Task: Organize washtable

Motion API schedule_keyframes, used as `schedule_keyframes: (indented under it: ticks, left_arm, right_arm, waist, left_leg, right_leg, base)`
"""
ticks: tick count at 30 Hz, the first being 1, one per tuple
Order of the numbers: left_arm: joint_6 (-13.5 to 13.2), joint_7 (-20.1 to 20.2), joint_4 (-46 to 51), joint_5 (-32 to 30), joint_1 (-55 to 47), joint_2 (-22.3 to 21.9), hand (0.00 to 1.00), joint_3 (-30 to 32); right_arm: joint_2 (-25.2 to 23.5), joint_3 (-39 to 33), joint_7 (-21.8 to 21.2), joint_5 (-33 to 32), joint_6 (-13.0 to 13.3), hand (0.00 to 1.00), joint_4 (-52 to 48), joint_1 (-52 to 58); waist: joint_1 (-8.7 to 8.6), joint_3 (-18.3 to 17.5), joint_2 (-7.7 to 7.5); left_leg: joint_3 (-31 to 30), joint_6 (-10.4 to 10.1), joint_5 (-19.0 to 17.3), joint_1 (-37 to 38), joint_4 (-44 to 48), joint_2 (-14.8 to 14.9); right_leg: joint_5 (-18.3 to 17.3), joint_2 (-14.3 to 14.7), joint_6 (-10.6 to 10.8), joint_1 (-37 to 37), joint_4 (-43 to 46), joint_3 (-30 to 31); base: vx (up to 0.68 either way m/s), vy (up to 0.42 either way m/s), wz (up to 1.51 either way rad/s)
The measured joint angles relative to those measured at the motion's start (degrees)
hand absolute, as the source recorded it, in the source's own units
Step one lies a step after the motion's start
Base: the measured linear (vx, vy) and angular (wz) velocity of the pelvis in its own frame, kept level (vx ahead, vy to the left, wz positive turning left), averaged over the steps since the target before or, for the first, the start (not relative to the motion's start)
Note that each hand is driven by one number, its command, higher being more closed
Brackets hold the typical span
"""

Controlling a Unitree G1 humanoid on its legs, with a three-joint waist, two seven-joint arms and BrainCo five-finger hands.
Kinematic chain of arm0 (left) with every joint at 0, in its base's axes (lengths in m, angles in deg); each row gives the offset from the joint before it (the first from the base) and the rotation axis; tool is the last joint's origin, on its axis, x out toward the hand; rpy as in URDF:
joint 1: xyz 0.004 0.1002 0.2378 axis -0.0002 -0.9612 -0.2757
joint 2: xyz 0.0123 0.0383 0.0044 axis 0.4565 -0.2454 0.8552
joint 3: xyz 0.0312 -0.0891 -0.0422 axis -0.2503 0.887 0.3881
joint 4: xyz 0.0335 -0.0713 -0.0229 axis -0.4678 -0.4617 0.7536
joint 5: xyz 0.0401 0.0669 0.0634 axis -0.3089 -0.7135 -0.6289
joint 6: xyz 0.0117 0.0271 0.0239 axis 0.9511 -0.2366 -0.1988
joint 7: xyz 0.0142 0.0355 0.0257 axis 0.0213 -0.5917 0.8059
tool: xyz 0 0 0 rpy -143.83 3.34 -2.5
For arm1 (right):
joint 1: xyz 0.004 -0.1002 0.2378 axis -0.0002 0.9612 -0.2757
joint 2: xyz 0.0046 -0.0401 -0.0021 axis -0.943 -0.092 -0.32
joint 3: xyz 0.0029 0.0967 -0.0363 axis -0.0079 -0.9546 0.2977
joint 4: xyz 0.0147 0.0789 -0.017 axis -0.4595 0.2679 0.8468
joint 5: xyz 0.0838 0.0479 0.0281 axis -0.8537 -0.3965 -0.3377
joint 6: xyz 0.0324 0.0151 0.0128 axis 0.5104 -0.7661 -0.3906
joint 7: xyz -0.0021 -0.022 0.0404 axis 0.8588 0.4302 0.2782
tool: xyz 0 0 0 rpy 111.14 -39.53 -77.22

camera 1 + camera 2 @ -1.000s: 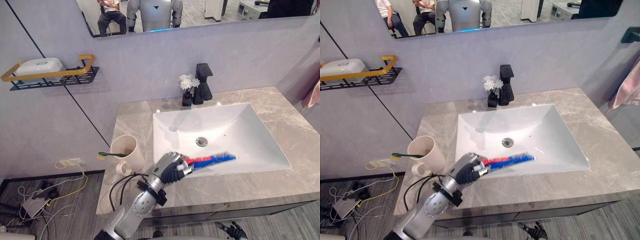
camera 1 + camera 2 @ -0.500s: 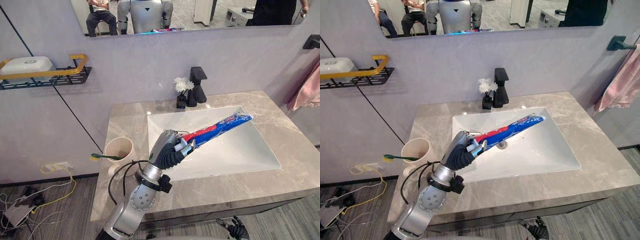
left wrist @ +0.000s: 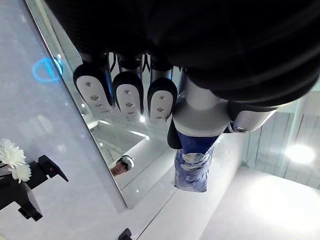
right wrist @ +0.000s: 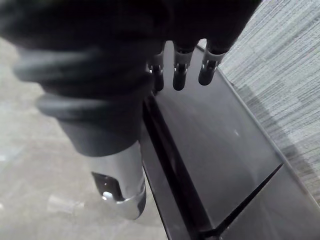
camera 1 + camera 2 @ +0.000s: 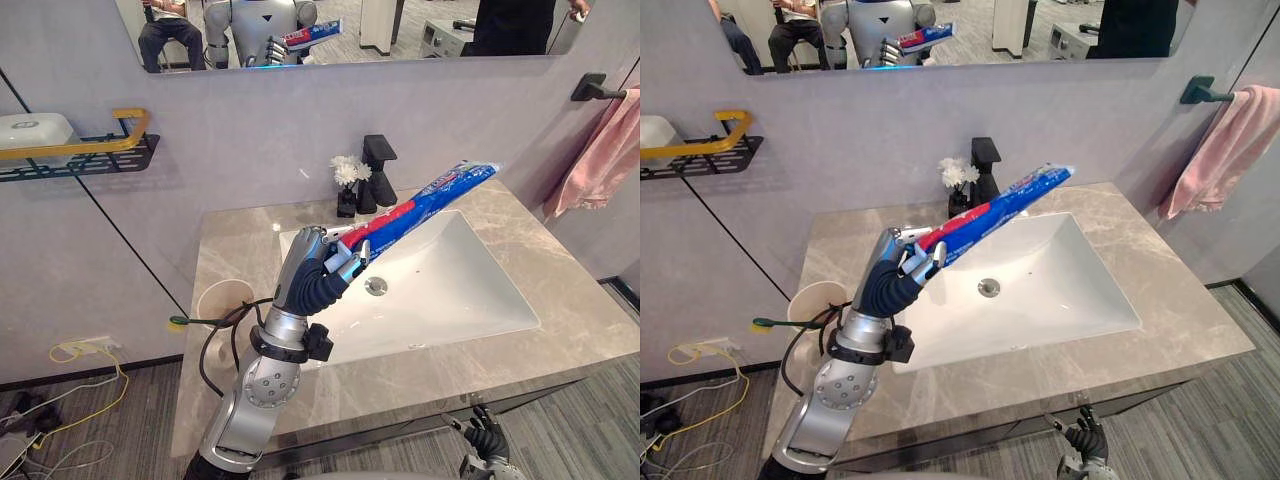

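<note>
Above the sink point(image 5: 470, 290), your left hand point(image 5: 315, 272) has its fingers curled tight round one end of the toothpaste tube point(image 5: 425, 203), which slants up to the right. Your right hand point(image 5: 486, 440) hangs below the counter point(image 5: 585, 322), fingers loose, holding nothing.

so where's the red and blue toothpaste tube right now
In the left eye view the red and blue toothpaste tube is gripped in the left hand, angled up over the white basin.

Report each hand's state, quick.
Left hand: shut on the toothpaste tube, above the sink.
Right hand: open, holding nothing.
</note>
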Motion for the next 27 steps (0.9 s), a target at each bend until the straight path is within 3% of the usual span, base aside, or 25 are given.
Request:
schedule_keyframes:
  ticks: [8,13,17,27]
  left_arm:
    - [0.01,-0.83,1.94,0.96,0.85,0.15,1.0,2.56]
    - [0.0,0.2,1.95,1.19,1.18,0.31,1.0,4.14]
    - [0.04,1.62,1.94,2.1,1.24,0.42,1.0,6.47]
    - [0.1,4.17,1.9,2.1,2.57,1.42,1.0,7.73]
  right_arm:
    - [1.58,-4.04,-3.32,-0.49,-0.42,0.0,-15.5,6.25]
    - [4.05,-15.85,-4.76,2.45,-0.69,0.0,-23.29,7.84]
    - [4.31,-24.95,-2.37,11.16,-3.83,0.0,-31.07,7.78]
    - [7.31,-37.54,-1.85,15.88,-3.88,0.0,-49.09,7.24]
  waist:
    - [-1.61,0.0,0.0]
    - [-2.57,-0.05,0.06]
    - [-3.81,-0.64,0.89]
    - [-6.27,-0.98,1.33]
  left_leg:
    - [0.37,0.12,-0.08,-0.07,0.0,-0.02]
    - [0.4,0.17,-0.11,-0.15,-0.02,-0.04]
    - [0.81,0.16,-0.14,-0.5,-0.23,0.06]
    - [2.25,0.12,-0.62,-0.9,-0.14,0.37]
  right_leg:
    - [0.1,-0.01,0.02,-0.6,0.01,0.41]
    - [0.1,0.01,0.02,-0.7,-0.16,0.45]
    - [0.25,0.2,0.02,-1.44,-0.53,1.47]
    - [0.67,0.63,0.19,-2.61,-0.63,3.41]
  base:
    - [-0.01,0.0,-0.03]
    - [0.0,0.0,0.0]
    - [0.02,-0.007,-0.1]
    - [0.02,0.0,-0.11]
